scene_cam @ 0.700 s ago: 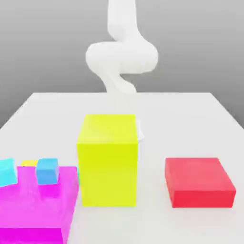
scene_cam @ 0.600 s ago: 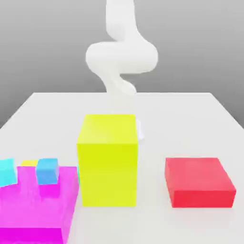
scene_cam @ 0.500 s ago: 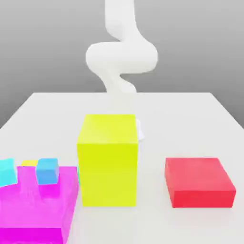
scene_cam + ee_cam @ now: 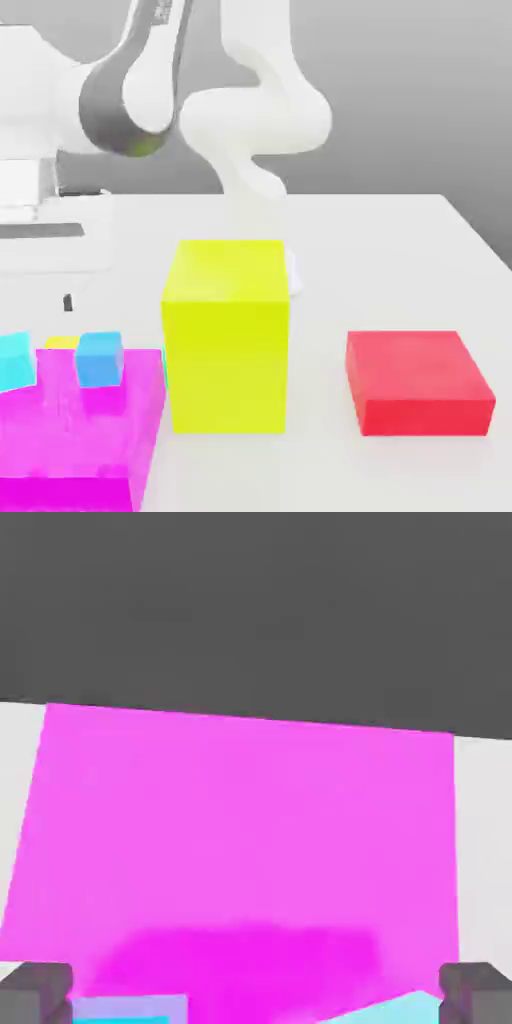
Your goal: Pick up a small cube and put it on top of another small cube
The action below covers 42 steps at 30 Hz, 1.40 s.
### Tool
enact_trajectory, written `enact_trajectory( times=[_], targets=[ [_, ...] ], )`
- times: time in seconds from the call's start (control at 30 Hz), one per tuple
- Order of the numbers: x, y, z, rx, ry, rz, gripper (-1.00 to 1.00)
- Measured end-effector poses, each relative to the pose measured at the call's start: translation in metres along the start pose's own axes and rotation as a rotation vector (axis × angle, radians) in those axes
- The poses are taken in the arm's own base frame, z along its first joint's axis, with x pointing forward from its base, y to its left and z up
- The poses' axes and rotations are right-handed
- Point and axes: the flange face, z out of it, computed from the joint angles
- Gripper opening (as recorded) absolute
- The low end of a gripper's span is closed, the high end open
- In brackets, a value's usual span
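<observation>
Yellow, small, one cube: we noted it partly hidden at the magenta block's far edge, between the cyan cube and the blue cube in the exterior view. We listed one gripper, released, jaws wide apart above the block.

Arm bent, hand low at exterior view's left; gripper open, fingers wide apart.

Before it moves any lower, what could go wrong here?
The open gripper hangs over the magenta block with a blue cube and a cyan cube close by, so descending might knock one. The small yellow cube, mostly hidden behind that block, could be hard to reach.
</observation>
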Motion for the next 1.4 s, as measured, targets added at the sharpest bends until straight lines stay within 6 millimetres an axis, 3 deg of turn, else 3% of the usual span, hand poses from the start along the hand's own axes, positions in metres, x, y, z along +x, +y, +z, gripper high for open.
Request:
enact_trajectory(
  times=[0.1, 0.13, 0.53, 0.57, 0.77, 1.2, 1.3, 1.4],
  targets=[
    [-0.036, 0.05, 0.038, -0.078, -0.081, -0.02, 0.0],
    [-0.045, 0.056, 0.046, -0.093, -0.101, -0.033, 0.0],
    [-0.061, 0.068, 0.114, -0.107, -0.121, -0.05, 0.0],
    [-0.062, 0.068, 0.117, -0.105, -0.122, -0.049, -1.0],
    [-0.063, 0.068, 0.119, -0.103, -0.125, -0.048, -1.0],
    [-0.053, 0.06, 0.054, -0.106, -0.122, -0.056, -1.0],
    [-0.025, 0.069, 0.034, -0.12, -0.092, -0.1, -1.0],
    [0.011, 0.062, 0.003, -0.111, -0.079, -0.139, -1.0]
  ],
)
